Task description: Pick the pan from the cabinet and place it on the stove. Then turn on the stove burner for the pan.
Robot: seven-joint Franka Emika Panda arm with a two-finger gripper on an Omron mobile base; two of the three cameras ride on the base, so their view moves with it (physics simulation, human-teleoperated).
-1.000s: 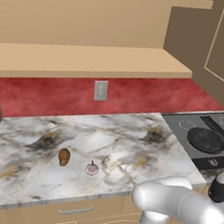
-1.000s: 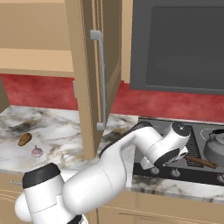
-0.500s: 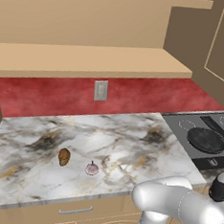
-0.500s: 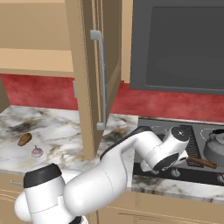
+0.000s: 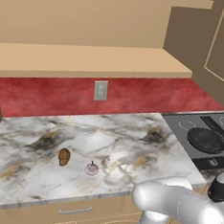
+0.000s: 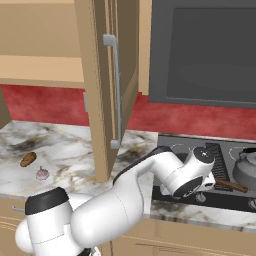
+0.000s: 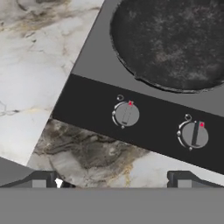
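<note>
The pan sits flat on the stove, near its front left corner, dark and round, handle running off to the right in the right base view. The gripper hangs over the front edge, fingers spread wide with nothing between them. Right below: two grey knobs on the black strip, the left knob and the right knob, each with a red mark. A kettle stands farther right on the cooktop.
</note>
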